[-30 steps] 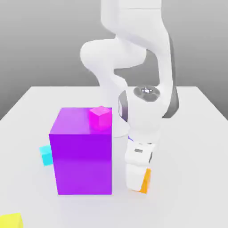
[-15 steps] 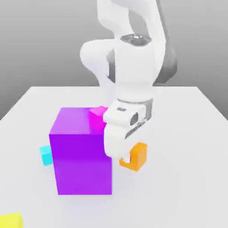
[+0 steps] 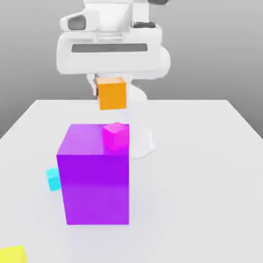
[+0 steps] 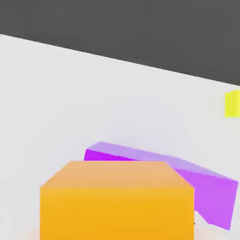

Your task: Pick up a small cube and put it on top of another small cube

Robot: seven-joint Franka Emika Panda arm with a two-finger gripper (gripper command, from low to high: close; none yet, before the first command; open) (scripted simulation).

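We see the white two-finger gripper (image 3: 111,95) up in the air, clamped shut on the small plain orange cube (image 3: 112,93), which hangs clear of everything, above the big purple block (image 3: 94,174) and a little toward the exterior view's right of that block's middle. On the purple block's top face, at its near corner on the exterior view's right, sits the small magenta-pink cube (image 3: 116,135); the orange cube is above it, well apart and not touching. A small cyan cube (image 3: 53,179) lies on the white table (image 3: 205,169) just beside the purple block on the exterior view's left. A small yellow cube (image 3: 12,254) rests nearer the camera than the purple block, at the table's edge. From the hand view, we look past the orange cube (image 4: 117,200) onto the purple block (image 4: 206,187) below it, with the yellow cube (image 4: 232,103) farther off. We read no writing or labels on any cube.
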